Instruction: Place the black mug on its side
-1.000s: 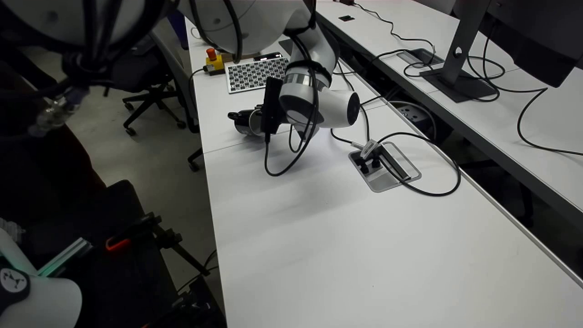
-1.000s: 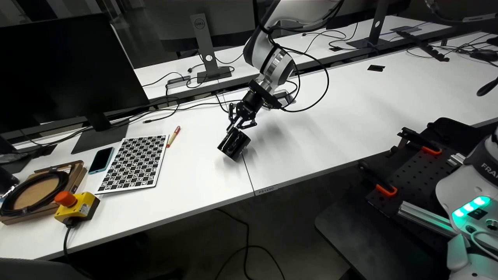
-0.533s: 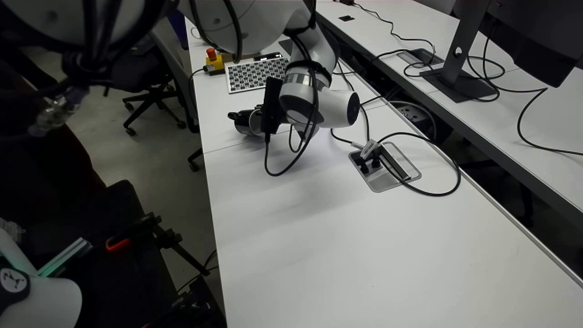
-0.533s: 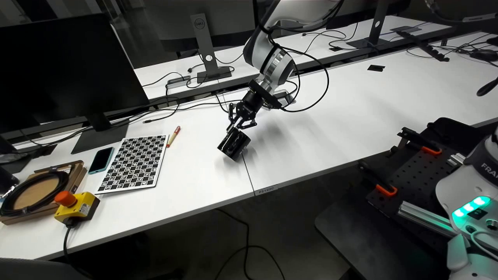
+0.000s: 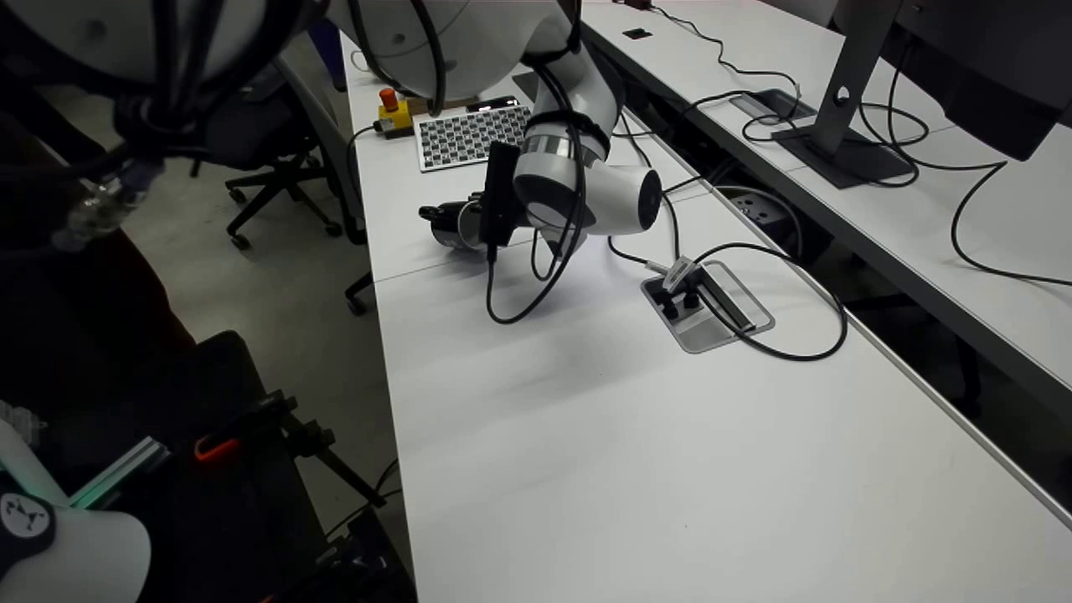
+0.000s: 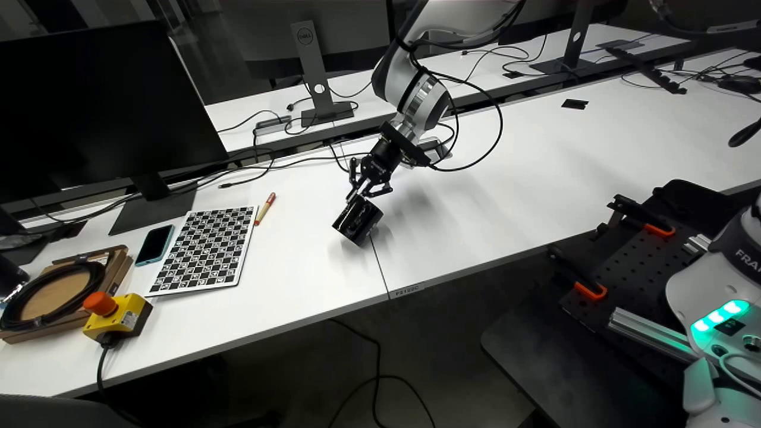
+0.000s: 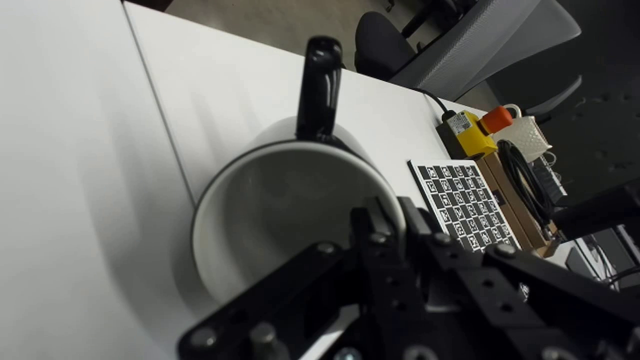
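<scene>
The glossy black mug (image 6: 358, 220) is tilted strongly over the seam of the white table. It also shows in an exterior view (image 5: 446, 226), with its handle toward the table's front edge. In the wrist view I look into its pale interior (image 7: 285, 200), and the handle stands at the top of the picture. My gripper (image 7: 386, 212) is shut on the mug's rim, one finger inside the wall and one outside. It also shows in an exterior view (image 6: 358, 193). The mug's low edge is near the table; I cannot tell whether it touches.
A checkered board (image 6: 208, 252), a marker (image 6: 265, 209), a phone (image 6: 154, 245) and a yellow box with a red button (image 6: 118, 315) lie to one side. A monitor (image 6: 107, 113) stands behind. Cables and a socket panel (image 5: 708, 306) are at the back edge.
</scene>
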Robot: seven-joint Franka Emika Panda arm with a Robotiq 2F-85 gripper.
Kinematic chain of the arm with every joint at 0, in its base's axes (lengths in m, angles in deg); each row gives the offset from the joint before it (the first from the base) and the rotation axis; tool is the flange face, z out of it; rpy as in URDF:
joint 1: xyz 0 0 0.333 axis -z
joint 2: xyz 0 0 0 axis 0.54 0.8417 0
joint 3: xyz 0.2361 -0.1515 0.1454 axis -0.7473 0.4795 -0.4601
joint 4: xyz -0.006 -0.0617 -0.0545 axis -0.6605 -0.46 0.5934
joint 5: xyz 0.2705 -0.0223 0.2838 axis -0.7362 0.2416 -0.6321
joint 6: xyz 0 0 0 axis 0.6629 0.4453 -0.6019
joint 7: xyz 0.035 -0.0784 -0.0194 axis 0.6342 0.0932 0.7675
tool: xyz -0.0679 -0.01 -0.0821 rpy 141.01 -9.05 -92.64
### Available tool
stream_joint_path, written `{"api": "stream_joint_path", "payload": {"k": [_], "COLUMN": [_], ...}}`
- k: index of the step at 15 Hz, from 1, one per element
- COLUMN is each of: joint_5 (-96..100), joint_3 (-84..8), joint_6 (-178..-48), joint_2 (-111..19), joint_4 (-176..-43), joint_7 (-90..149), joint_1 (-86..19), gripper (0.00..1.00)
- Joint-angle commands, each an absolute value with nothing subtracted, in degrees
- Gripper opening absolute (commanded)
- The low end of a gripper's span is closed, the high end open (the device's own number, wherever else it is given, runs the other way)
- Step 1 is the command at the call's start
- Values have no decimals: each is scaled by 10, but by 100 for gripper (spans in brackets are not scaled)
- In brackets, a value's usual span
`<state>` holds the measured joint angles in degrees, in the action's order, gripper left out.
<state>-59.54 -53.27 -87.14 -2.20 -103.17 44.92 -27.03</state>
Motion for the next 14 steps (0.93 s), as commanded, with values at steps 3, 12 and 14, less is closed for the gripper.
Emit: {"api": "stream_joint_path", "payload": {"k": [3, 12, 14], "joint_5": [-605, -608, -608], "joint_3": [-518, -512, -512], "joint_6": [-863, -866, -868], "joint_2": [-22, -22, -23], "joint_4": [-1028, -1031, -1032], "joint_7": [450, 446, 444], "joint_1": [-281, -285, -286], "gripper": [25, 95, 100]}}
